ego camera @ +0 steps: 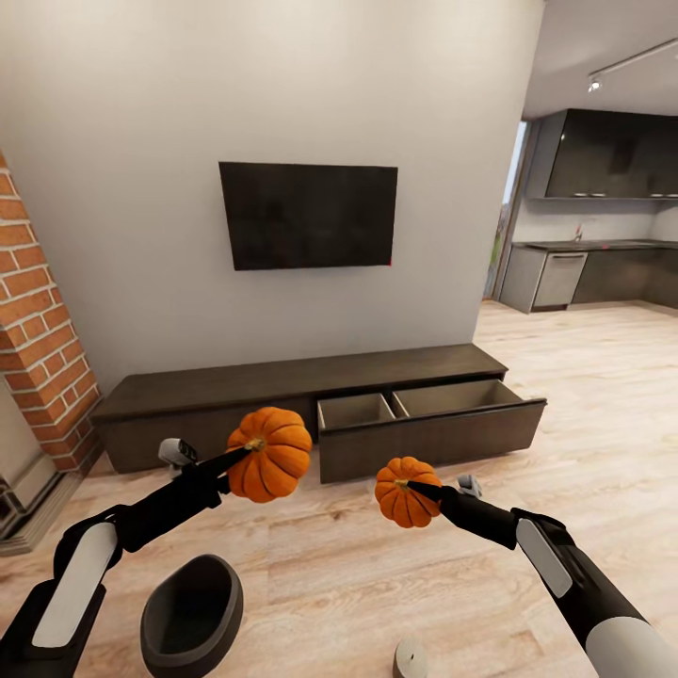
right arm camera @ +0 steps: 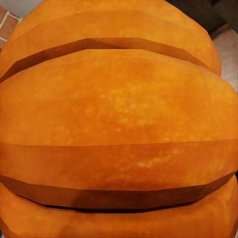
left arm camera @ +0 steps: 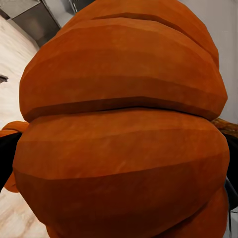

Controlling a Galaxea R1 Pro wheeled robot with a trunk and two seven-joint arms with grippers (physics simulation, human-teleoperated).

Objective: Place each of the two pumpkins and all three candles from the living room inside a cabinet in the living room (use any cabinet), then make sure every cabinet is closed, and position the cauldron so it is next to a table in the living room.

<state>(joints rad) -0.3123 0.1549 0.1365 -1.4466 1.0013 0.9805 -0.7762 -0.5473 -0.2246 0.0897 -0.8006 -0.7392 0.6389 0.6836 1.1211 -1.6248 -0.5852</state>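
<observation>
Gripping two ribbed orange pumpkins, left gripper and right gripper closed around them, for dropping into the far open dark-brown wooden cabinet.

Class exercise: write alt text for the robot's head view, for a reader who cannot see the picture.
A robot holds two orange pumpkins, the larger pumpkin in its left gripper and the smaller pumpkin in its right gripper, facing a low dark cabinet whose right drawer stands open. A black cauldron sits on the wood floor near its left arm.
</observation>
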